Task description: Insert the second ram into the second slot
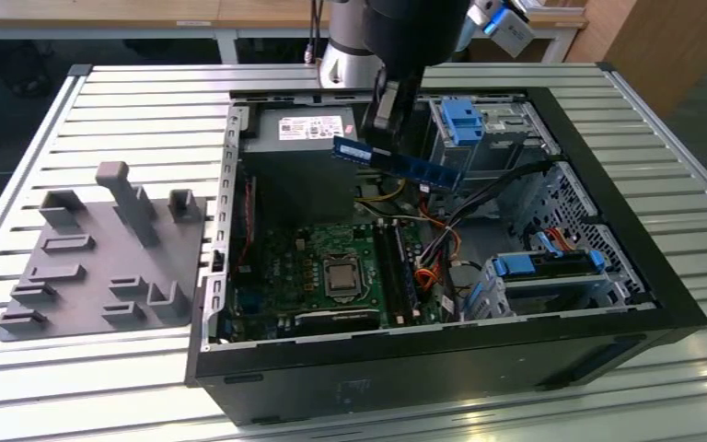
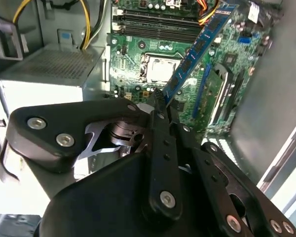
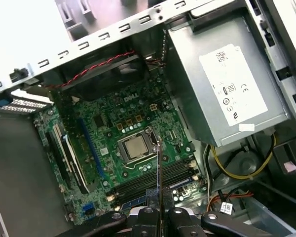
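fingers of the gripper [image 1: 381,131] clamped near the middle of the memory stick [image 1: 405,166] — held tilted, upper centre of the exterior view, above the memory slots [image 1: 398,267]. we judge that clean seating needs the stick level and parallel to its slot.

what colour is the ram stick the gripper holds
The ram stick is blue with black chips, clearest in the second wrist view.

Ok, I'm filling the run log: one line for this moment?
gripper: shut on second ram | second ram: tilted, above motherboard | state: not inserted
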`<act>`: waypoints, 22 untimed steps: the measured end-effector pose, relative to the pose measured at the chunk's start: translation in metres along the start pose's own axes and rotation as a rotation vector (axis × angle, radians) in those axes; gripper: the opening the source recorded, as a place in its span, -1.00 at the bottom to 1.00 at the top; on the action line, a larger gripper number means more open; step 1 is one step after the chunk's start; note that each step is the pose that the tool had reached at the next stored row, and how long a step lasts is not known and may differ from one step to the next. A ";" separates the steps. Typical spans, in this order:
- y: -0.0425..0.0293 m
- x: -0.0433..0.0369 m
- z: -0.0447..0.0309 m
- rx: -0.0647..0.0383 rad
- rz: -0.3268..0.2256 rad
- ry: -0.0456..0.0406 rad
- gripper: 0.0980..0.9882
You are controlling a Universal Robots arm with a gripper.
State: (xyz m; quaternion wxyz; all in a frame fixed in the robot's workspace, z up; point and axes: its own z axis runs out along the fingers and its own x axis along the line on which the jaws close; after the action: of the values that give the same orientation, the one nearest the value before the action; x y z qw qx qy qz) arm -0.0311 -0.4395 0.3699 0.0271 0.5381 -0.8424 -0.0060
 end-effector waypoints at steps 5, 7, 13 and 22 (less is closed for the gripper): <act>0.0000 -0.0002 0.0010 -0.003 0.074 -0.0029 -0.90; 0.0000 -0.0002 0.0015 -0.004 0.106 -0.0041 -0.90; -0.0001 -0.0003 0.0034 -0.008 0.209 -0.0081 -0.90; -0.0002 -0.0004 0.0065 -0.014 0.373 -0.0135 -0.90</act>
State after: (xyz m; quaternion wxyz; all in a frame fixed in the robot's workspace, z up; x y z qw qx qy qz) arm -0.0311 -0.4394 0.3633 0.0258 0.3725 -0.9276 -0.0104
